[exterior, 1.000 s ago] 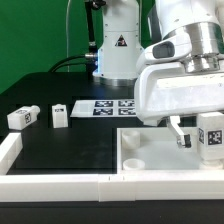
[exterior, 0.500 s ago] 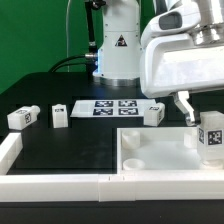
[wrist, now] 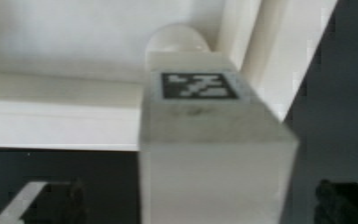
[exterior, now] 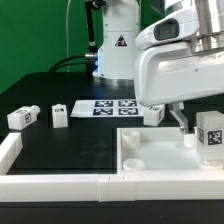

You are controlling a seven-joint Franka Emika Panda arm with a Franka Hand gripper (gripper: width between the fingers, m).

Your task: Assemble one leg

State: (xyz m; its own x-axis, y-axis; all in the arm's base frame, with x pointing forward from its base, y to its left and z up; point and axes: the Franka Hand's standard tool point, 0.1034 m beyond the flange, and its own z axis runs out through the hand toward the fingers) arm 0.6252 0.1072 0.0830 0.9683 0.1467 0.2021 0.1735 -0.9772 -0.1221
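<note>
- The arm is now sitting lower and further toward the exterior view's left than half a second ago, when it was lifted off to the right. A second ago it was down low at the leg (exterior: 210, 131).
- The fingers (wrist: 34, 201) are standing wide apart in the wrist view, one on each side of the leg and touching neither face, so they are holding nothing.
- The leg is standing upright on its own, tag facing out. It is in the near corner of the white socketed tray (exterior: 150, 176), on the exterior view's right.
- To me that means this leg has been released in place. I cannot tell whether it is sitting fully home in its socket.
- The tray is holding only that one leg, and the near round socket (exterior: 131, 160) is lying empty.
- Three spare legs are waiting outside the tray on the black desk (exterior: 70, 145). Two (exterior: 20, 118) (exterior: 60, 113) are on the exterior view's left, and one (exterior: 152, 114) is just behind the tray's back rim, beside the marker board (exterior: 100, 107).
</note>
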